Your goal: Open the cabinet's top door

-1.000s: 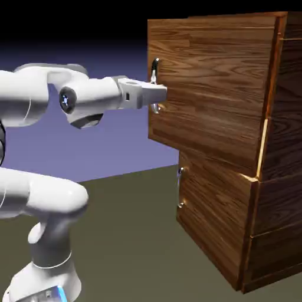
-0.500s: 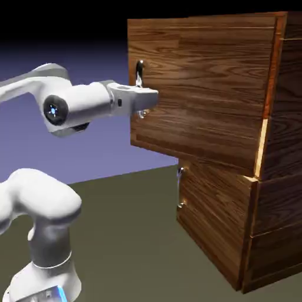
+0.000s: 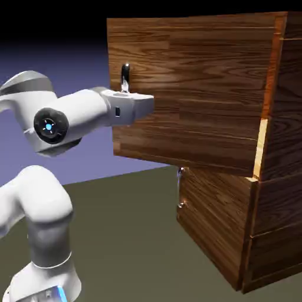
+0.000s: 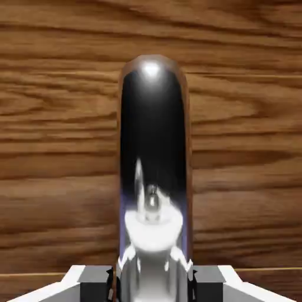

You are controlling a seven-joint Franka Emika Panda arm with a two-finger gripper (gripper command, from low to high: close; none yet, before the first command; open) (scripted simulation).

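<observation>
1. Reddish-brown wood-grain cabinet, tall and boxy, fills the right side of the exterior view; its right side is cut off by the frame.
2. Its larger upper panel, the top door, stands swung outward from the cabinet body toward the picture's left.
3. White robot arm reaches level from the left; its base is cropped at the lower left.
4. The two-finger gripper is clamped tight around the long vertical silver bar handle; only the handle's top shows above the hand.
5. In the hand view, the mirror-bright handle rises between grey fingertips, which are mostly hidden at the bottom edge.
6. The lower door's short handle is small, shadowed, hard to make out.
</observation>
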